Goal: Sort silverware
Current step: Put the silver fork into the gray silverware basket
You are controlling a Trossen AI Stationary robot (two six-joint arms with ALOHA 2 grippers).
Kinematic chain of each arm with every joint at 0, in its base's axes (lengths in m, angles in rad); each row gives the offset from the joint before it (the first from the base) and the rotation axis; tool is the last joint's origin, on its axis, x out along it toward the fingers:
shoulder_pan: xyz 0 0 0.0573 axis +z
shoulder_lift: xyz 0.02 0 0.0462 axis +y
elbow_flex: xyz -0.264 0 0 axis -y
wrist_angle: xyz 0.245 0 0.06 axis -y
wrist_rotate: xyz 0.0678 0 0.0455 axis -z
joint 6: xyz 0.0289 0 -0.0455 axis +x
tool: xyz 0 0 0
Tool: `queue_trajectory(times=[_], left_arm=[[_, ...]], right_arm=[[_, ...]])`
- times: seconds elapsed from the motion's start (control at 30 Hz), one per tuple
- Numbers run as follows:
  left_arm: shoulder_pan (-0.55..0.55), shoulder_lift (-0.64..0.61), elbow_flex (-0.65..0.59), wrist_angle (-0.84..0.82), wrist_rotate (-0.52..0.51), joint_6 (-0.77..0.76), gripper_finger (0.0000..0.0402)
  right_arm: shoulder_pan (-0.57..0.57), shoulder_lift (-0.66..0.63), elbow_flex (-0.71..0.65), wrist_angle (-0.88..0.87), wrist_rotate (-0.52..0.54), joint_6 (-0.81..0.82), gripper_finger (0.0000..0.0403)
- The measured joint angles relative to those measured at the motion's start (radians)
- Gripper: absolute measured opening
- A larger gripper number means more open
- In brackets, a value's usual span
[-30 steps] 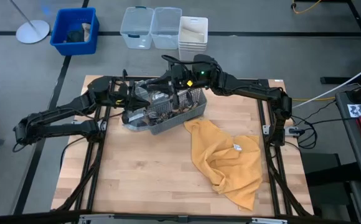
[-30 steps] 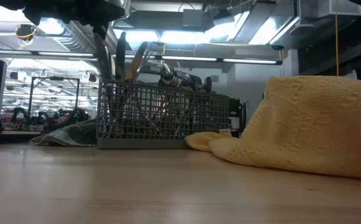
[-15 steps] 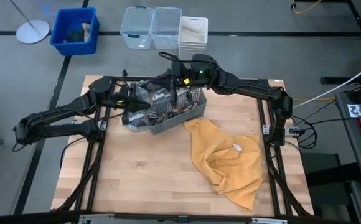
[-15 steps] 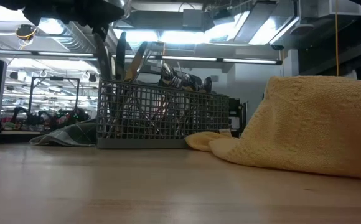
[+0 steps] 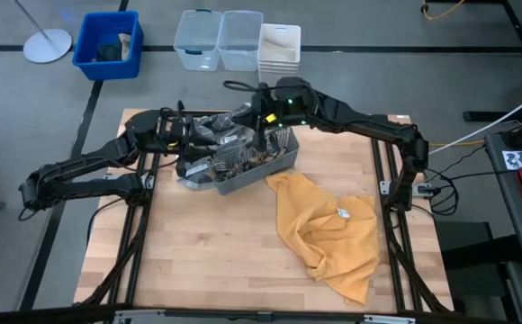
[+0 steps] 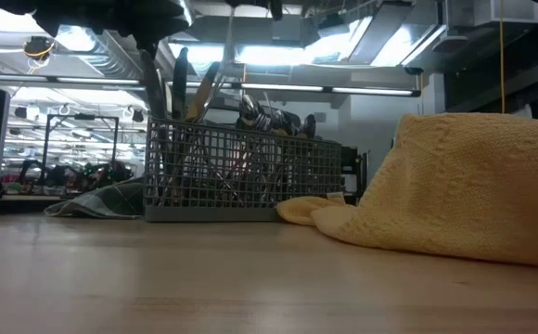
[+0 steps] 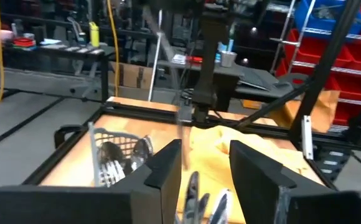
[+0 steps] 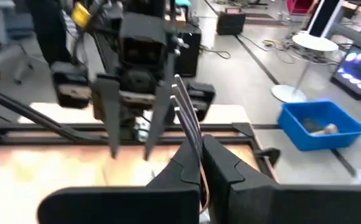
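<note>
Two end effectors: right [image 8: 196,163] grips silverware [image 8: 185,111].

Overhead view. Wooden table [image 5: 207,261] with grey wire-mesh caddy [image 5: 243,166] at its far centre, holding silverware [image 5: 229,160]. Left gripper [image 5: 192,137] and right gripper [image 5: 259,115] meet above the caddy; finger positions are unclear. Yellow towel [image 5: 328,229] lies crumpled to the right, just beside the caddy

Shiny metal silverware [image 5: 229,162]; wire-mesh caddy [image 6: 241,172]
</note>
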State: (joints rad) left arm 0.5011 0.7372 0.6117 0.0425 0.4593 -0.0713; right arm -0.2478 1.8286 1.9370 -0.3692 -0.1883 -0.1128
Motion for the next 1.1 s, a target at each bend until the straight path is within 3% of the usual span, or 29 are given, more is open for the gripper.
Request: queue_trajectory(times=[0.23,0.43,0.73,1.1], left_arm=[[0.000,0.000,0.000,0.001,-0.028,0.025,0.0120],[0.000,0.000,0.000,0.000,-0.125,0.025,0.0122],[-0.001,0.000,0.000,0.000,-0.185,0.020,0.0122],[-0.001,0.000,0.000,0.000,-0.189,0.019,0.0122]], right_arm=[[-0.026,0.059,0.001,-0.062,0.086,-0.037,0.0001],[-0.037,0.122,0.000,-0.089,0.052,-0.116,0.0001],[-0.047,0.180,0.001,-0.149,-0.004,-0.186,0.0002],[-0.047,0.220,0.000,-0.160,-0.092,-0.221,0.0003]])
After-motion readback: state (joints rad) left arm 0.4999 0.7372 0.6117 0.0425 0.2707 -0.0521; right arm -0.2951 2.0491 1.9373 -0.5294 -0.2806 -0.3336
